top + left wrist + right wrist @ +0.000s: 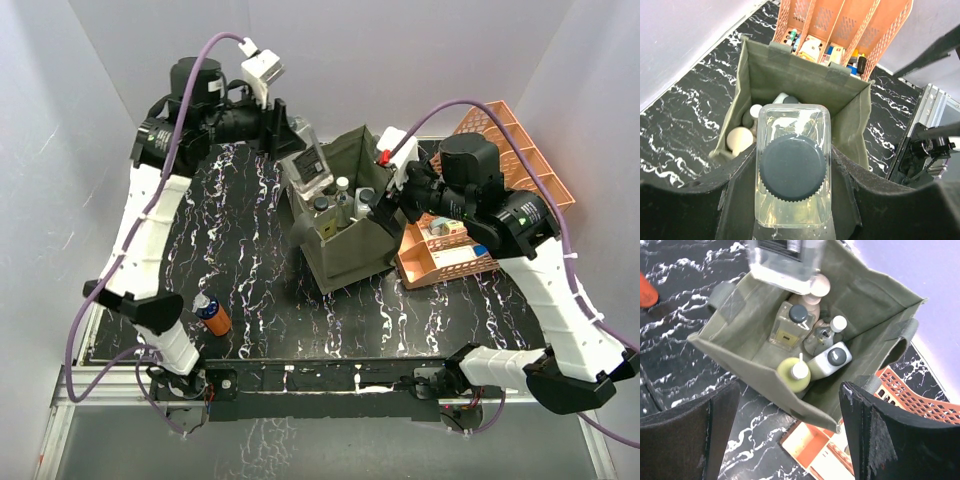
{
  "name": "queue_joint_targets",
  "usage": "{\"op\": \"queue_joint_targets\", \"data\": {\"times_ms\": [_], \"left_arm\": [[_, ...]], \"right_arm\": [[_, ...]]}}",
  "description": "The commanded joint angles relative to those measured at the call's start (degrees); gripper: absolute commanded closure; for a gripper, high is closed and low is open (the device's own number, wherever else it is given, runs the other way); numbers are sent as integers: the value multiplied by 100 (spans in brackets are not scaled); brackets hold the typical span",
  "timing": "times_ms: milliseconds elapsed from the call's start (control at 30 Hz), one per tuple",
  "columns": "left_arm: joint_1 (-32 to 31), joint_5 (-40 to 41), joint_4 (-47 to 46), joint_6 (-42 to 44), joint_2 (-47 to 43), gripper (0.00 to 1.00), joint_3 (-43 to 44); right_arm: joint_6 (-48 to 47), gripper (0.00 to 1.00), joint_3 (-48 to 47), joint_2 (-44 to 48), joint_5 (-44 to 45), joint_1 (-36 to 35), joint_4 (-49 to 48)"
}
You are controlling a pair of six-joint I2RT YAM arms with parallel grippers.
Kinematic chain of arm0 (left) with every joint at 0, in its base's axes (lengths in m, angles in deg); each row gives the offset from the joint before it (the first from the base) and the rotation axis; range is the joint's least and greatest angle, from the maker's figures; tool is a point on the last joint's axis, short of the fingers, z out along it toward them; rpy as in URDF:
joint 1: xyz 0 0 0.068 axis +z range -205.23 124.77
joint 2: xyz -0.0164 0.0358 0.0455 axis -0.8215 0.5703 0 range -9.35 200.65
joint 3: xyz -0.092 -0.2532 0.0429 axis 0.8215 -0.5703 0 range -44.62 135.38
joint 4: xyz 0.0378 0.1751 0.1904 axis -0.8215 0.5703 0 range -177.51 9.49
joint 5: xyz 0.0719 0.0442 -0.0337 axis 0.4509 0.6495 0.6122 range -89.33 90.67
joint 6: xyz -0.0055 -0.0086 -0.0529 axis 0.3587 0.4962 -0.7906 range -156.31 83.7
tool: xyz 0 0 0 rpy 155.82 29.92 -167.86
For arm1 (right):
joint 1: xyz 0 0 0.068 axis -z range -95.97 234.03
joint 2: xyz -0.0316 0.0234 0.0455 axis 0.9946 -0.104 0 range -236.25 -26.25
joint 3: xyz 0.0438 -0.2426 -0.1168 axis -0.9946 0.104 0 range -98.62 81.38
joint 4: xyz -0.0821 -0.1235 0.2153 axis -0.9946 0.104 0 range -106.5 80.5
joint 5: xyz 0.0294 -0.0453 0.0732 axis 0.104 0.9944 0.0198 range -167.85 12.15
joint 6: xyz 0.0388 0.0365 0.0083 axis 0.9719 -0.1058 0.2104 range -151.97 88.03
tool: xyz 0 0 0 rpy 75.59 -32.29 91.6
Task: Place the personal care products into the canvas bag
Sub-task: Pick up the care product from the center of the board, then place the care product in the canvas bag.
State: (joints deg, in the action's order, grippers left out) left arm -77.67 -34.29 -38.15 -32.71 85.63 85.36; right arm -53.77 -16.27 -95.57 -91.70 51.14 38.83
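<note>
Left gripper (297, 148) is clamped on a clear square bottle (308, 165) with a dark round cap, one finger on each flat side. The left wrist view shows the cap end facing the camera. The bottle hangs over the back-left rim of the canvas bag (350, 255), base toward the opening. Cannot tell whether the base has passed below the rim.

The bag stands upright, mouth open, near the table's (260, 260) centre. Its right wall is just beside the orange lattice tray organizer (520, 150), which runs to the back-right corner.

In the bag, seen from the right wrist:
- yellow-green bottle (794, 374) with white cap, at the near wall
- pale bottle with black cap (832, 360), touching the yellow-green one
- square glass bottle with black cap (790, 322)
- small clear bottle with white cap (822, 335)
- tan bottle with beige cap (817, 287), directly under the held bottle

Right gripper (385, 205) hovers above the bag's right rim, fingers (685, 440) spread wide with nothing between them.

One orange bottle (213, 315) stands upright near the table's front-left corner, beside the left arm and well apart from both grippers.
</note>
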Motion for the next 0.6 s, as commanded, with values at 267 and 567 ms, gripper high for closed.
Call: {"op": "queue_joint_targets", "data": {"times_ms": [267,567], "left_arm": [[-506,77,-1133,-342,285,100,769],[-591,-159,-1354,-314,203,100,-15]], "right_arm": [[-751,24,846,-48,-481,-11,-272],[-954,38,1453,78,-701,-51,-518]]}}
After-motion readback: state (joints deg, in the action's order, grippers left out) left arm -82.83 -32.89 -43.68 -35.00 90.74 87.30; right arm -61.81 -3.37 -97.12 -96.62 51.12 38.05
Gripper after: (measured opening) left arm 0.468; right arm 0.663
